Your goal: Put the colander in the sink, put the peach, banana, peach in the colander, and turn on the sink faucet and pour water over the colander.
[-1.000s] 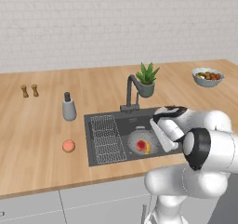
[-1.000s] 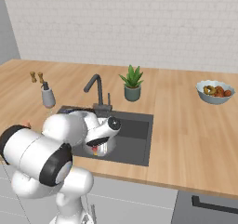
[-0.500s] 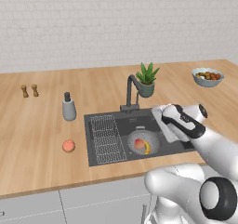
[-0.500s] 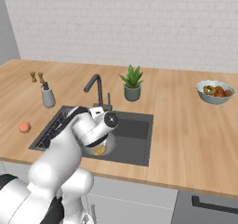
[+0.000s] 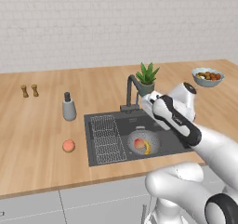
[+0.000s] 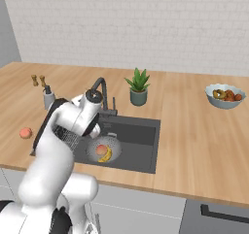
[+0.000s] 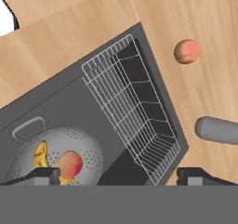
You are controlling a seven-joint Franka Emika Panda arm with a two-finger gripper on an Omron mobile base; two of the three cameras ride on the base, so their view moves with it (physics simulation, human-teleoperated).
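Note:
The silvery colander [image 5: 142,143] [image 6: 103,150] [image 7: 51,155] sits in the dark sink [image 5: 135,124] [image 6: 141,141] [image 7: 56,107]. Inside it lie one peach [image 5: 138,144] [image 6: 100,149] [image 7: 70,164] and the banana [image 5: 147,148] [image 6: 107,155] [image 7: 40,155]. A second peach [image 5: 69,146] [image 6: 25,132] [image 7: 186,51] rests on the counter left of the sink. My gripper [image 7: 118,175] hangs open and empty, high above the sink and looking down on the wire rack [image 7: 135,107]. The dark faucet [image 5: 130,90] [image 6: 100,88] stands behind the basin, and no water runs from it.
A grey soap dispenser [image 5: 69,108] [image 6: 48,97] [image 7: 216,129] stands left of the sink. A potted plant [image 5: 148,79] [image 6: 138,88] is behind it, a fruit bowl [image 5: 208,76] [image 6: 224,96] at far right, and two small shakers [image 5: 29,90] [image 6: 38,80] at far left.
My hand has risen away from the colander and swung back-left towards the faucet, still open. The peach in the colander has shifted slightly.

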